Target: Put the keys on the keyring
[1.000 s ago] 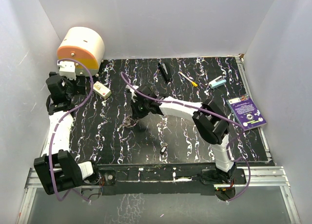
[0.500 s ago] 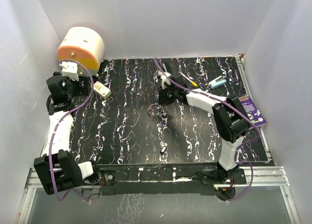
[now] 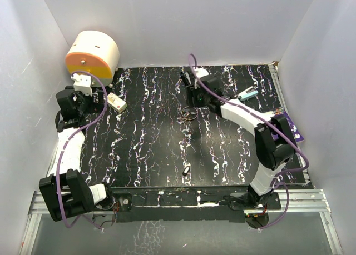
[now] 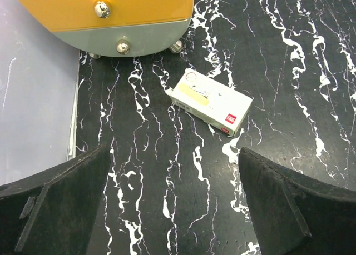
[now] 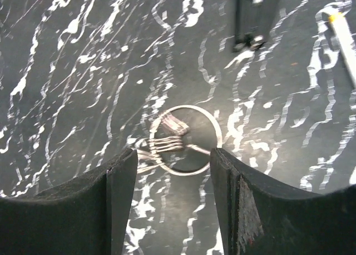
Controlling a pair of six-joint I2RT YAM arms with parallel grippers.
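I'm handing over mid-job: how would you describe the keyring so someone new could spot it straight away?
On the black, white-veined tabletop, look towards the far middle, just under the right arm's claw. There lies a thin silvery wire ring with small flat keys bunched across its rim; unlike the black stick beyond it, it is round and see-through.

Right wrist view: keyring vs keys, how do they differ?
The keyring is a thin round wire loop, open in the middle; the keys are flat straight pieces, bunched. The keys overlap the keyring's left side and stick out beyond it. Both are silvery and lie on the table.
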